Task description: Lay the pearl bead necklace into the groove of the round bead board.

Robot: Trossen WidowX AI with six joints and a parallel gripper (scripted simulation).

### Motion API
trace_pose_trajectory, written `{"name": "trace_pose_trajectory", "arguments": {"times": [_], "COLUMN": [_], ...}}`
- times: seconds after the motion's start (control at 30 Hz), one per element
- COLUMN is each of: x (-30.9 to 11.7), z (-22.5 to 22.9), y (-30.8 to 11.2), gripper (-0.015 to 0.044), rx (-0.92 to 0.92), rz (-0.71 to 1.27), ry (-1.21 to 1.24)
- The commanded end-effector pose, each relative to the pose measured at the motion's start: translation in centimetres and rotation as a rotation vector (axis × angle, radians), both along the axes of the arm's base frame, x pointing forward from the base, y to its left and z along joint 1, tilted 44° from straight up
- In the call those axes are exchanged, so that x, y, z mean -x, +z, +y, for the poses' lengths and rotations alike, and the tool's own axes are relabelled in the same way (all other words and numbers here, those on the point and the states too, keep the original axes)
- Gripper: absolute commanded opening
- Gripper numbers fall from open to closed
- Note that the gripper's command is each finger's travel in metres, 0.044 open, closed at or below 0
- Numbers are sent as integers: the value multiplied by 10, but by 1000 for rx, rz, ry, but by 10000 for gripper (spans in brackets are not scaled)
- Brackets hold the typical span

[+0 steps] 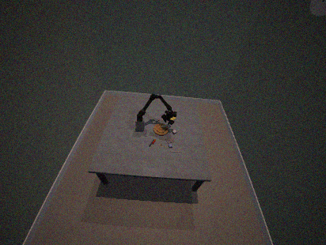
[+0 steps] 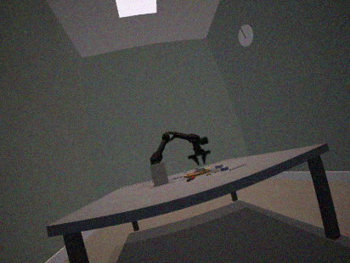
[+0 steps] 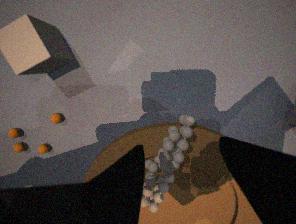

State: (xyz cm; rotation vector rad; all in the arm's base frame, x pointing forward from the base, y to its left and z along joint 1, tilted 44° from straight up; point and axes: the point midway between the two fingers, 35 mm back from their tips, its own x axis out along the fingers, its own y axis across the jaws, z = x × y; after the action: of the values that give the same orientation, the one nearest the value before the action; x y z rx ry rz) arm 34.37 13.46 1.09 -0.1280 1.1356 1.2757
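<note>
The round orange bead board [image 1: 157, 133] [image 2: 192, 175] [image 3: 210, 205] lies flat on the table in front of the arm. In the wrist view the pearl bead necklace [image 3: 183, 144] lies bunched in a narrow double strand across the board, from its far rim toward the left finger, which may hide part of it. It is too small to make out clearly in the top and exterior views. My gripper [image 2: 201, 164] [image 3: 181, 147] is open and empty, pointing down a little above the board and necklace. The groove shows only in part as a dark curved line near the right finger.
Several small orange beads [image 3: 57, 118] lie left of the board in the wrist view, with a pale-topped block [image 3: 24, 46] beyond them. A red-handled tool [image 1: 153, 141] [image 2: 190, 179], a small blue block [image 1: 170, 145] [image 2: 224, 169] and a small white object [image 1: 175, 131] lie around the board.
</note>
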Motion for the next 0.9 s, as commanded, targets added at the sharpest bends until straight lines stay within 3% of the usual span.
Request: {"name": "trace_pose_trajectory", "arguments": {"times": [0.0,0.87], "x": [0,7], "z": [0,21], "y": [0,-25], "gripper": [250,250], "rx": [0,0], "rz": [0,19], "ry": [0,-3]}}
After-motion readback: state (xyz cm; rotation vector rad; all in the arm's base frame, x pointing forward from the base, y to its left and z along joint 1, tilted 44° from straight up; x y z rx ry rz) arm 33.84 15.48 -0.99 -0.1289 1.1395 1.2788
